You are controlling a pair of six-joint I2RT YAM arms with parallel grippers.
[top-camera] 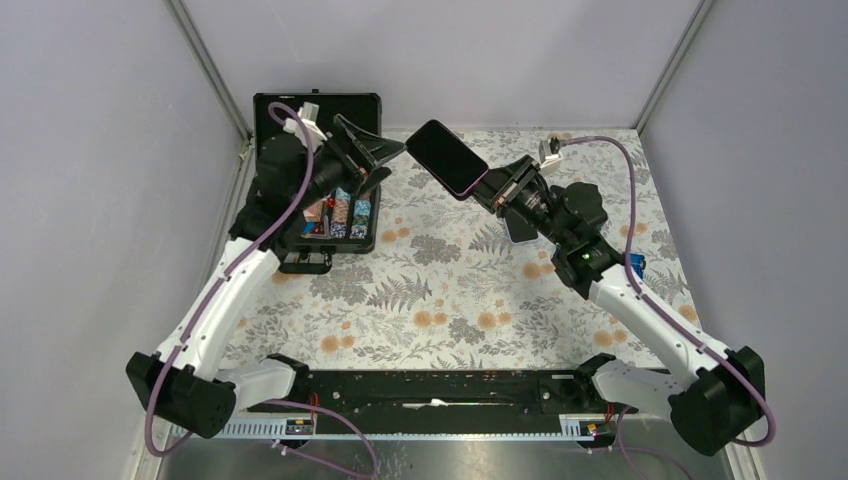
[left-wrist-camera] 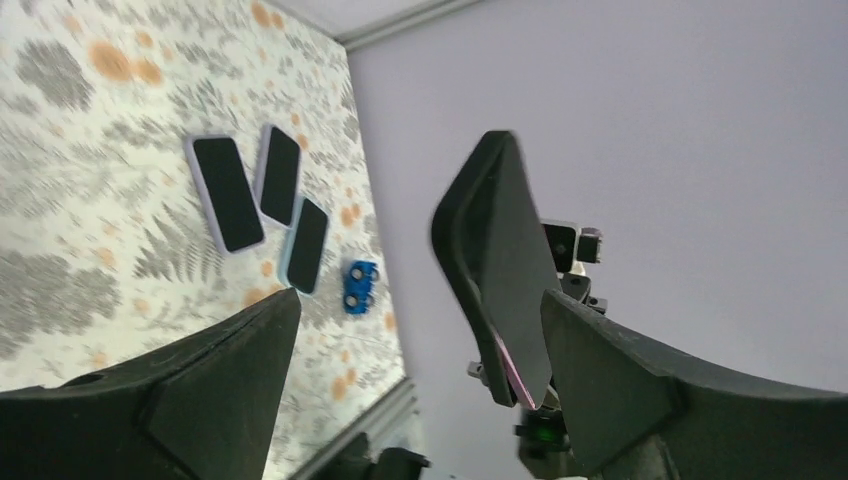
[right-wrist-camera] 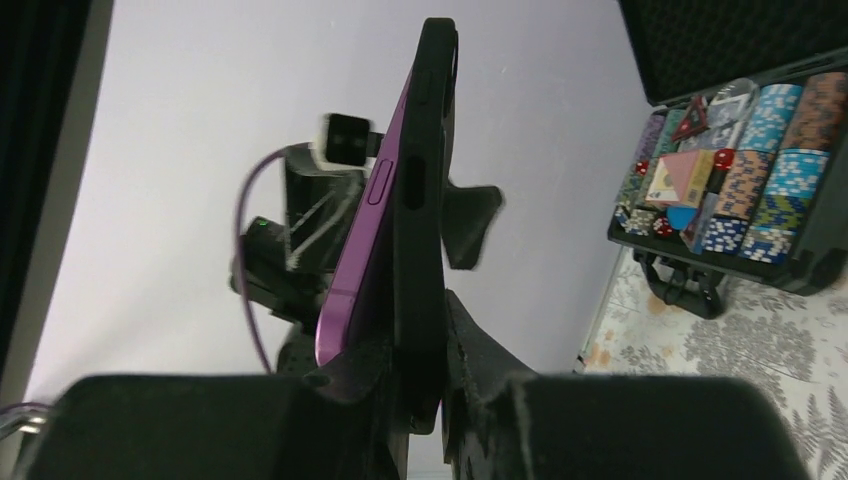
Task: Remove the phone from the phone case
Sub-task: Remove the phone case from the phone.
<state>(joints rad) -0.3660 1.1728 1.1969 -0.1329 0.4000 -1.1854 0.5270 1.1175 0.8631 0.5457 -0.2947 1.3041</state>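
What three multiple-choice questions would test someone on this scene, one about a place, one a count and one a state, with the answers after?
1. Where is the open box of poker chips?
A. Far left of the table
B. Far right
C. Centre

2. How many phones lie flat on the table in the left wrist view?
A. One
B. Five
C. Three

3. The right gripper is:
A. open and empty
B. shut on the cased phone
C. shut on nothing

Answers:
1 A, the top view shows the box at the table's far left corner.
2 C, three lie side by side on the patterned cloth.
3 B, it clamps the cased phone's lower end, holding it up off the table.
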